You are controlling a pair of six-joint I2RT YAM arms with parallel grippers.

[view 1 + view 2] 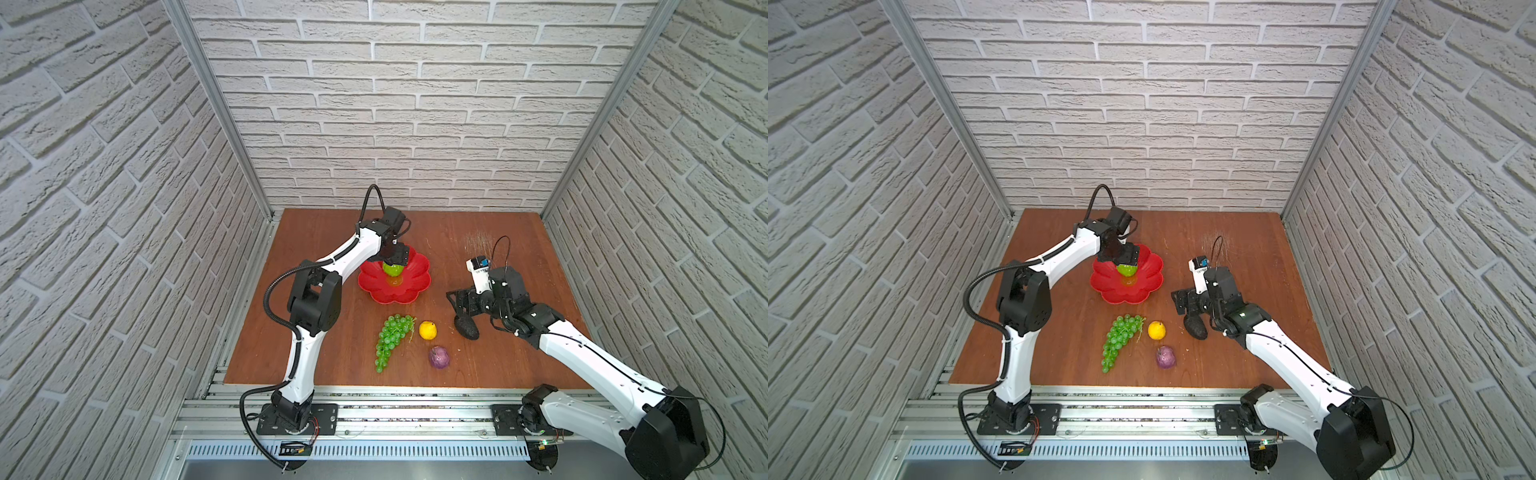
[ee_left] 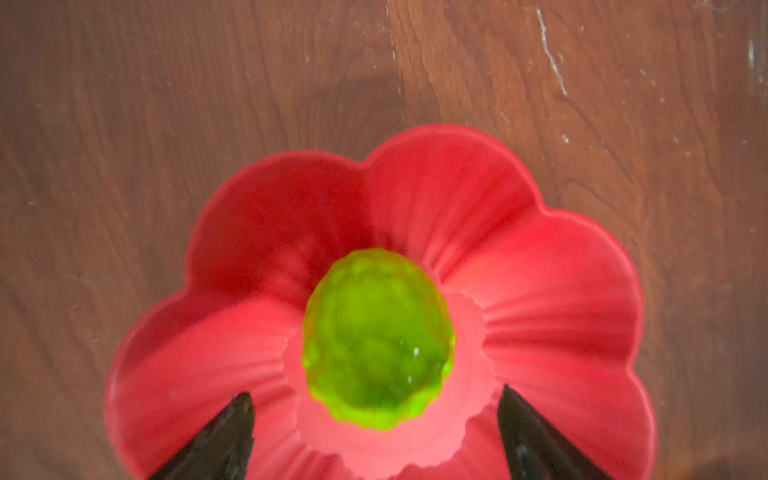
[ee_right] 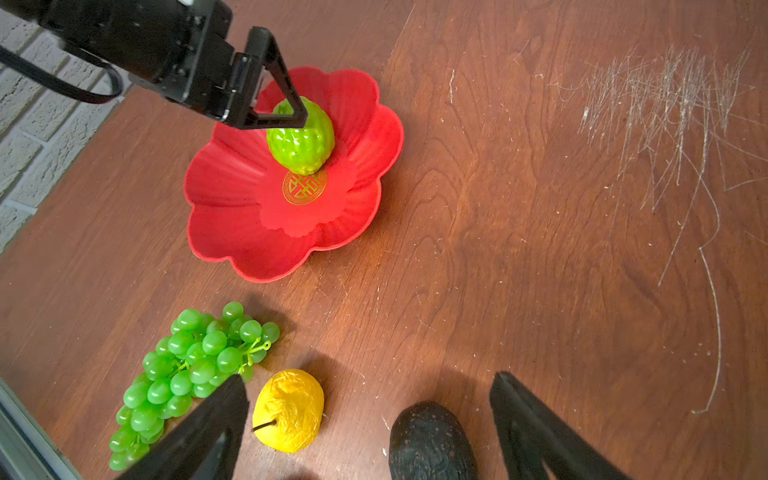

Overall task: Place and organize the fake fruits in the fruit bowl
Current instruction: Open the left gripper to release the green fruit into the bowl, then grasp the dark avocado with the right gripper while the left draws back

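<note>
Fingers (image 3: 216,424) of the right gripper (image 3: 370,380) stand wide apart near the wooden table (image 1: 540,257) at the right, gripping nothing — the dark avocado (image 3: 430,442) lies in the gap between them, touching neither. Nearest of all in both top views is the purple fruit (image 1: 439,357), alone on the wood. Just beyond it sits the yellow lemon (image 1: 427,330), with the green grape bunch (image 1: 390,338) to its left, trailing toward the near left, and the avocado to its right; all three lie apart. Farther back, mid-table, stands the red flower-shaped fruit bowl (image 1: 415,286). The bumpy green ball (image 2: 378,340) rests inside it, just on the far side of the gold emblem (image 3: 304,188). Over it hangs the left gripper (image 2: 374,395), its fingers (image 2: 224,440) also spread wide — the ball sits between and just past their tips, clear of both in the left wrist view. In the right wrist view one finger crosses in front of the ball's top, so contact there cannot be told. Pale scratches (image 3: 665,104) mark the wood to the bowl's right, toward the far side.
</note>
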